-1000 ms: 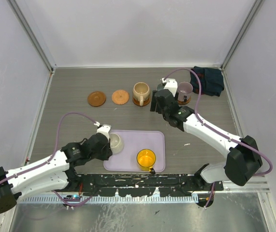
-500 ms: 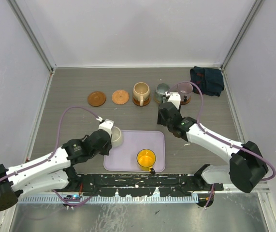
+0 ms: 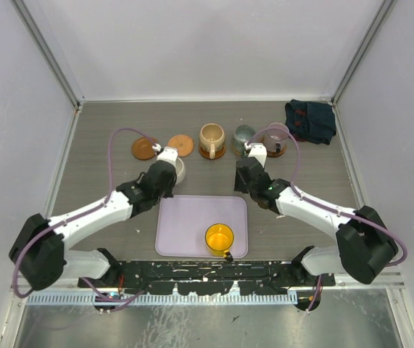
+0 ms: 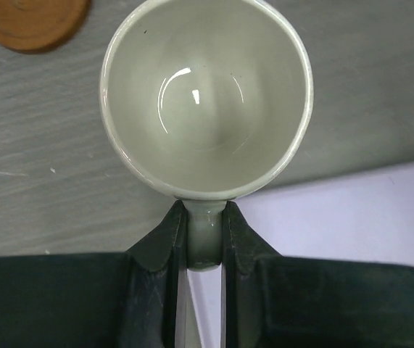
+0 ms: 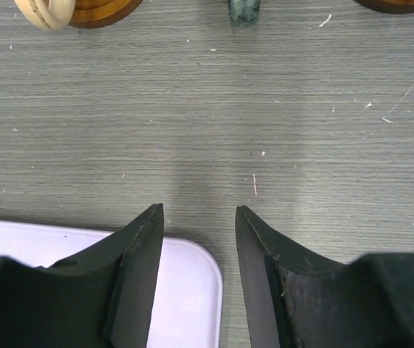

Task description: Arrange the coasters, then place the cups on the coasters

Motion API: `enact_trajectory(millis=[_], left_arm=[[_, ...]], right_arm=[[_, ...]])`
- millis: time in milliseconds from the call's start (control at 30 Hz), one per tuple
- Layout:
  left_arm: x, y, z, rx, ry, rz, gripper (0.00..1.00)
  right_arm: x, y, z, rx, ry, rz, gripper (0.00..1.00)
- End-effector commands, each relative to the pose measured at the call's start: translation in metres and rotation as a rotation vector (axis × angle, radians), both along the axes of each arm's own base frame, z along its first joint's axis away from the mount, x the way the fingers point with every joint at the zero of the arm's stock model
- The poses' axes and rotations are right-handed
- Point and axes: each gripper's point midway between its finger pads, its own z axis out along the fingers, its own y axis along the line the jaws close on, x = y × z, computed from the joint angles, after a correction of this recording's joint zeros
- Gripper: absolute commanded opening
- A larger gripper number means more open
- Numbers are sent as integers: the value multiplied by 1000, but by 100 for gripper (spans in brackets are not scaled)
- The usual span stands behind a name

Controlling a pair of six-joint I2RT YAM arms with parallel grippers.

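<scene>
Pinching cream cup (image 4: 207, 94) by handle, left hand (image 4: 205, 217)

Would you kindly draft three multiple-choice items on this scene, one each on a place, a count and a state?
1. How many coasters lie bare? A two; B none; C five.
2. Where is the yellow cup? A on the lavender tray; B on a coaster; C held aloft.
3. What do the left jaws hold? A nothing; B the cream-white cup; C a coaster.
Key: 1 A, the brown and orange ones carry no cup; 2 A, it stands there; 3 B, they clamp its handle.
</scene>
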Motion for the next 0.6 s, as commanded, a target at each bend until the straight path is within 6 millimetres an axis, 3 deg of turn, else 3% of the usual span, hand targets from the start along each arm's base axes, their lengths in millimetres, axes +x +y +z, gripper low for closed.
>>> enact_trajectory(millis=[0,267,400,567], left_arm=[[80,-12,65,-148,-199,94,0],[154,-24,85,-177,-225,159,0],[182,-28,73,-182,-179,202,0],[201,-32,65,-151,-124,227,0]], right_arm=[[13,12,9,39,-49,14,50],[19,16,9,16,-49,31,49],[21,18,14,13,-59,40,49],[22,17,20,10,-69,43,48]])
